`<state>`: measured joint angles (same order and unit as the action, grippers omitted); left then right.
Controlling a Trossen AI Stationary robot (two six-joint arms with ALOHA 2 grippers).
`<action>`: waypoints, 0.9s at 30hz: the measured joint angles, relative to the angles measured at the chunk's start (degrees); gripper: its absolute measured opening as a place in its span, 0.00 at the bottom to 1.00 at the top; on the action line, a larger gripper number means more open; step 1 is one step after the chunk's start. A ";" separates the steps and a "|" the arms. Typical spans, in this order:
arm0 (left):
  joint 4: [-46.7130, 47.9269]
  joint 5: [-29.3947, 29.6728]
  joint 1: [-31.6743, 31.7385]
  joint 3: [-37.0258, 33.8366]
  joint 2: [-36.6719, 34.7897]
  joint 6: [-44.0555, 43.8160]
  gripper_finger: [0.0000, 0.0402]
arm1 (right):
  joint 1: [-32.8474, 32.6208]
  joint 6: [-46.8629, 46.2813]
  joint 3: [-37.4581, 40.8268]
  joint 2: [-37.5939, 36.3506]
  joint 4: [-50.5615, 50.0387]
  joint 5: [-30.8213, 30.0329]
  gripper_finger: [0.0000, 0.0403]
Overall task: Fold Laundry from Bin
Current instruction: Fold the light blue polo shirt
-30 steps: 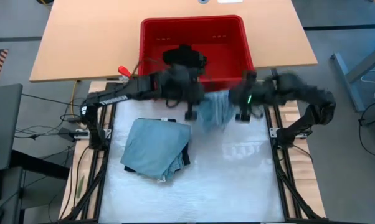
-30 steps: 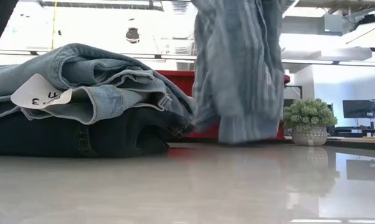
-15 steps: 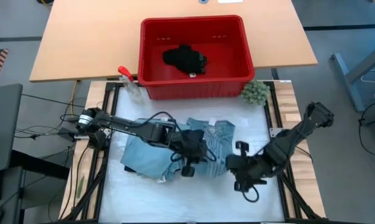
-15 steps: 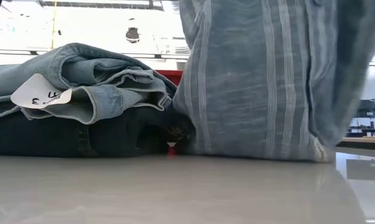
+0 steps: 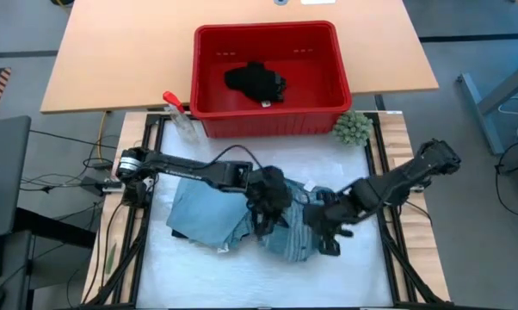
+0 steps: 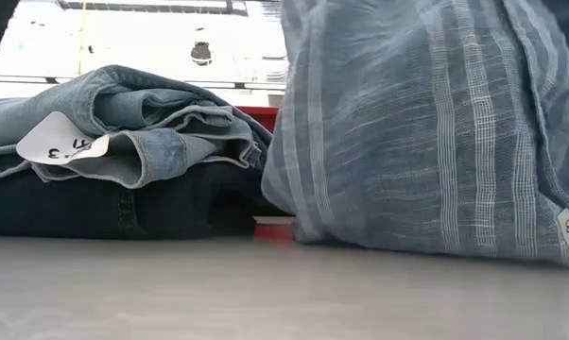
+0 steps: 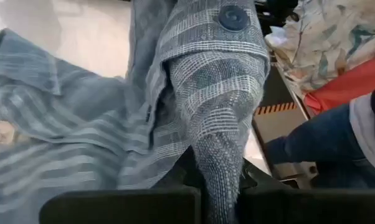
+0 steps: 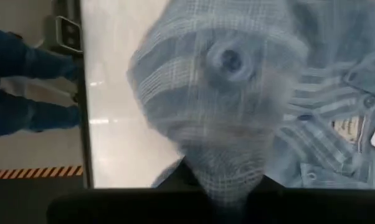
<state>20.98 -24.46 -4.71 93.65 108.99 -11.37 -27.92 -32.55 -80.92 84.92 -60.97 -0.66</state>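
The blue-white striped shirt (image 5: 292,234) lies bunched on the white table top between my two grippers; in the low view the shirt (image 6: 426,142) rests by its lower folds on the table. My left gripper (image 5: 262,220) and my right gripper (image 5: 324,231) are both shut on it. To the left, folded light blue jeans (image 5: 206,207) lie on a dark navy piece (image 6: 105,208). The red bin (image 5: 268,120) stands at the far side with a small black piece (image 5: 255,80) inside. My left gripper pinches a buttoned cuff-like end of the shirt (image 7: 217,168) between its two fingers, coming slanting down from the table's left. The cloth is gathered in several layers and runs slack to the heap on the table. My right gripper pinches another buttoned end of the shirt (image 8: 225,168) between its fingers, pointing steeply down from the table's right. The bunched cloth bulges just past the fingers, and the rest lies on the table.
A green potted plant (image 5: 352,127) sits by the bin's near right corner and a clear spray bottle (image 5: 180,116) by its near left corner. The table's metal frame rails (image 5: 388,215) run along both sides. A person in blue (image 7: 324,146) shows beyond the table.
Both grippers have come from the bin's near rim toward the table's near edge and down, tipping to point downward, with the shirt held between them. The shirt, which hung clear, now rests bunched on the table beside the jeans.
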 joint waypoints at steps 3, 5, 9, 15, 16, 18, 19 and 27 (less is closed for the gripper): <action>-0.38 -0.78 3.13 0.08 1.10 2.67 0.00 | 3.20 0.86 7.12 -4.06 3.31 4.55 0.06; -0.40 -1.56 5.41 0.18 1.90 3.88 0.00 | 5.87 -0.01 13.73 -8.49 6.82 6.78 0.06; -2.42 -1.30 8.76 0.22 5.97 3.10 0.00 | 13.57 -3.08 26.48 -17.17 13.32 10.32 0.06; -4.83 2.61 10.15 0.44 12.01 1.96 0.05 | 23.33 -3.02 38.35 -23.26 19.98 17.08 0.06; -3.99 3.07 10.21 0.37 12.29 2.68 0.07 | 24.40 -2.62 39.32 -23.28 19.86 17.12 0.06; -2.91 4.14 10.25 0.35 12.39 4.95 0.13 | 26.07 -1.79 40.59 -23.56 19.53 17.97 0.09; -2.73 4.98 10.27 0.35 12.22 6.19 0.16 | 26.91 -1.12 41.01 -23.60 19.50 18.74 0.12; -0.77 20.62 11.02 0.27 3.20 10.70 0.40 | 30.91 1.88 41.31 -22.77 19.02 20.69 0.26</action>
<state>20.21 -3.84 6.31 93.92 112.19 -0.67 2.99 -30.67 -39.62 62.15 -41.95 20.03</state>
